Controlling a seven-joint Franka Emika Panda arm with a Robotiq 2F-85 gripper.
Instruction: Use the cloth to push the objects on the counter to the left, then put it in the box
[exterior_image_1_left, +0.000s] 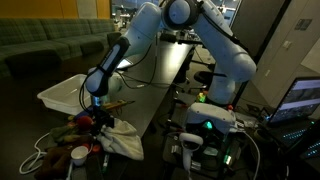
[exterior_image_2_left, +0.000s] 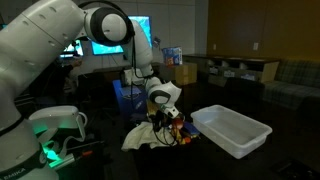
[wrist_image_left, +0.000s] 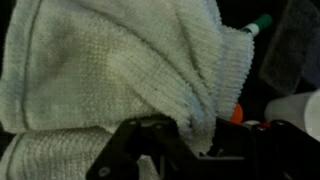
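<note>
While the pincer (exterior_image_2_left: 158, 116) is clamping shut on the cloth (exterior_image_2_left: 140, 138), w/ fabric draping down onto the worktop (exterior_image_1_left: 160, 85), the objects (exterior_image_2_left: 176, 128) are lying just beside it, betw. cloth & box (exterior_image_2_left: 235, 130), so the sweep is prob. heading boxward.

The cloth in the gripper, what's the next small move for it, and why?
Probably a short, low sweep: drag the cloth along the counter into the objects. The gripper is shut on the cloth, which hangs down right beside the colourful cluster, so pushing looks ready. The box can wait, I'd judge.
</note>
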